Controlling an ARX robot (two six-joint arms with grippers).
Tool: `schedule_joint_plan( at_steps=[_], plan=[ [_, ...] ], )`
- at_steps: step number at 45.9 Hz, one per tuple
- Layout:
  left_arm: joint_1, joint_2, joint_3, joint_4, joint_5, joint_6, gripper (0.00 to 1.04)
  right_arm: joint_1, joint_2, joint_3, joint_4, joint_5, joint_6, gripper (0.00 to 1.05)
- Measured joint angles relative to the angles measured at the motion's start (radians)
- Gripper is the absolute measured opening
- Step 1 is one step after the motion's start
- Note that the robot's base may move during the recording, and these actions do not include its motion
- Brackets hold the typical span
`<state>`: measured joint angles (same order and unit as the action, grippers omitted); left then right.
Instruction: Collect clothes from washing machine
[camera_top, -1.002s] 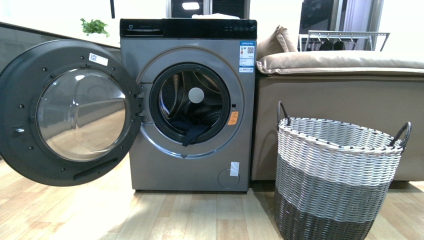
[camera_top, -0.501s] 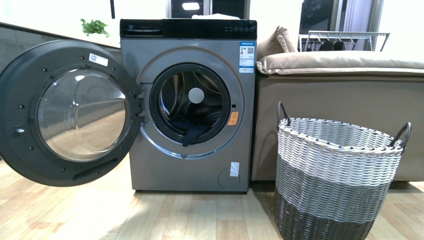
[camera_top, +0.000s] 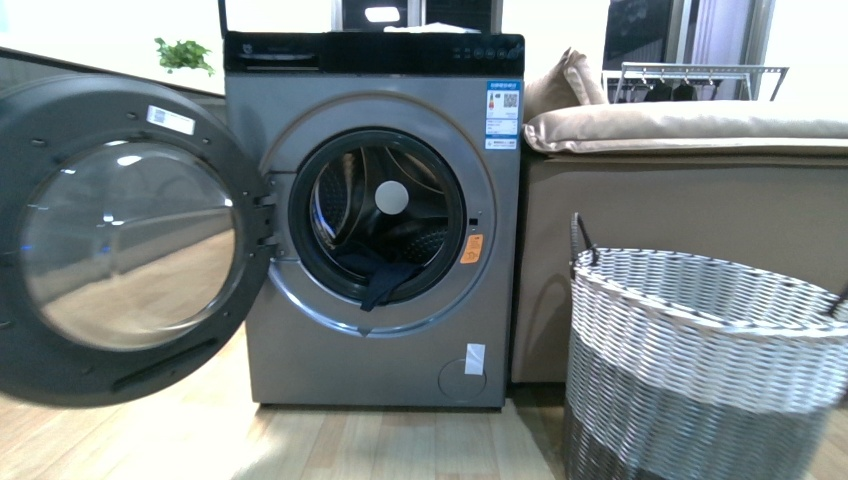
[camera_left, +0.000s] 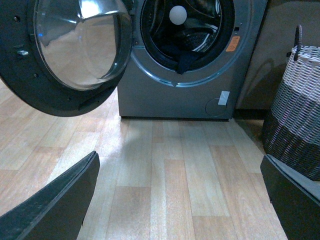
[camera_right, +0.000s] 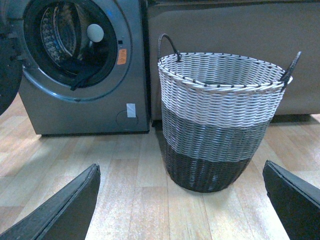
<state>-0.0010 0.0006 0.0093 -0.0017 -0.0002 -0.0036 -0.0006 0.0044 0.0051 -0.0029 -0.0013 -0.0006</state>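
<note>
Washing machine (camera_left: 170, 100) door (camera_left: 75, 50) open; clothes (camera_left: 184, 60) hanging from drum (camera_left: 200, 36).

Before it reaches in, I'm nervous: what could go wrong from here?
The open door stands by the drum mouth; the left pincer may strike it. The clothes hang over the rim of the washing machine and might snag. The basket stands apart, so a drop would hit the floor.

So the grey front-loading washing machine (camera_top: 350, 345) is sitting on the wood floor (camera_top: 350, 440), black control panel (camera_top: 400, 52) on top, its round glass door (camera_top: 125, 240) hanging wide open to the left. The dark navy clothes (camera_top: 378, 272) are lying bunched at the bottom of the steel drum (camera_top: 405, 215), one bit drooping over the front lip.
</note>
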Motion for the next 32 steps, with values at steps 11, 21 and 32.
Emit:
schedule_joint_plan(
  at_steps=[11, 21, 32],
  plan=[
    [0.0, 0.0, 0.0, 0.0, 0.0, 0.0, 0.98, 0.0, 0.0, 0.0, 0.0, 0.0, 0.0, 0.97],
    [0.0, 0.0, 0.0, 0.0, -0.003, 0.0, 0.98, 0.0, 0.0, 0.0, 0.001, -0.001, 0.0, 0.97],
    [0.0, 0.001, 0.0, 0.0, -0.002, 0.0, 0.98, 0.0, 0.0, 0.0, 0.0, 0.0, 0.0, 0.97]
  ],
)
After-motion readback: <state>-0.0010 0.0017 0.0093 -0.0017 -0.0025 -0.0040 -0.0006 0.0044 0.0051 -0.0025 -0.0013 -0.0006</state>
